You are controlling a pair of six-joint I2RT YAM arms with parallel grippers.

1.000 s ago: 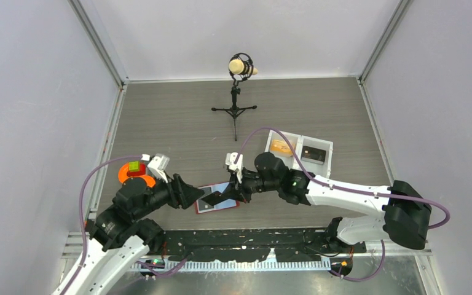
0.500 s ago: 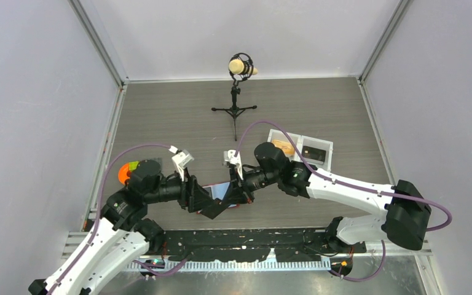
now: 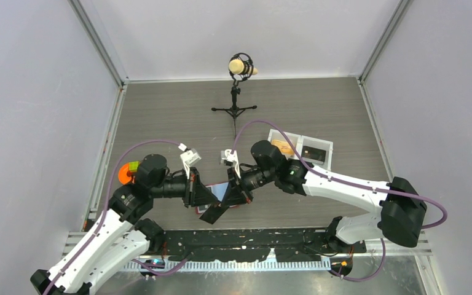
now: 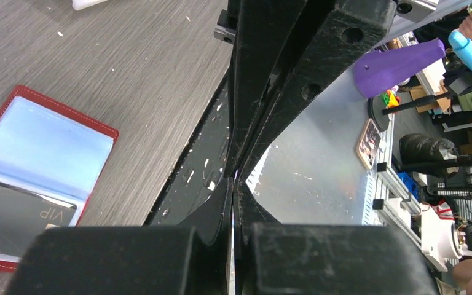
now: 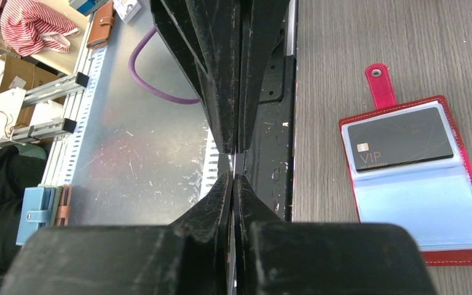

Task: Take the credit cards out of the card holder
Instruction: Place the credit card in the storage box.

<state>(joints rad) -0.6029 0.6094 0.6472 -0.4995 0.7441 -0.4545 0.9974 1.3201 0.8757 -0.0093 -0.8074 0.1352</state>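
Card holder (image 5: 424,212) (open), left gripper (image 4: 233,182) now tip-to-tip with right gripper (image 5: 234,177)

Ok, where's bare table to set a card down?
Bare wood between the microphone stand and the left wall, and the far right corner beyond the white tray. Crowded up front, where the left gripper and right gripper meet by the card holder.

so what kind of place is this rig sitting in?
Probably a robotics lab's data-collection cell: plain panel walls on metal framing box in the table, a tripod-mounted microphone stands at the far end, and the left wrist view shows cluttered workbenches beyond.
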